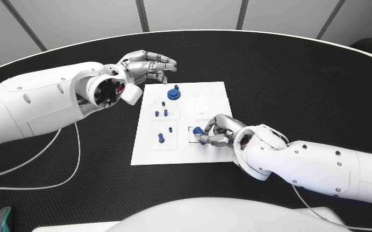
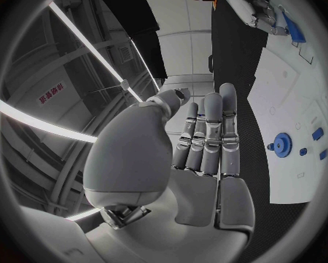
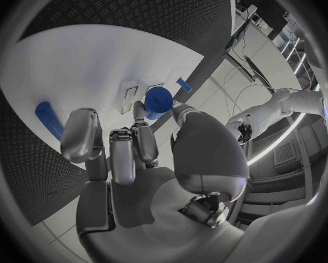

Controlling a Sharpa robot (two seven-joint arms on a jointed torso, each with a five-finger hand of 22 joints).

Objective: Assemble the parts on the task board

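The white task board (image 1: pixel 182 146) lies in the middle of the black table. My right hand (image 1: pixel 219 133) rests over its near right part and pinches a short blue cylinder (image 1: pixel 200 132) between thumb and finger; the right wrist view shows that cylinder (image 3: pixel 158 99) at the fingertips just above the board (image 3: pixel 76 64). A blue round gear-like part (image 1: pixel 174 93) stands near the board's far edge, also visible as the gear (image 2: pixel 282 144). Several small blue pegs (image 1: pixel 161 136) stand on the left half. My left hand (image 1: pixel 147 66) hovers past the far left corner, fingers apart, holding nothing.
A long blue piece (image 3: pixel 47 118) lies on the board beside my right hand's fingers. Thin white cables (image 1: pixel 62 151) trail over the table on the left. Black table surface (image 1: pixel 294 81) spreads around the board to a pale rim at the back.
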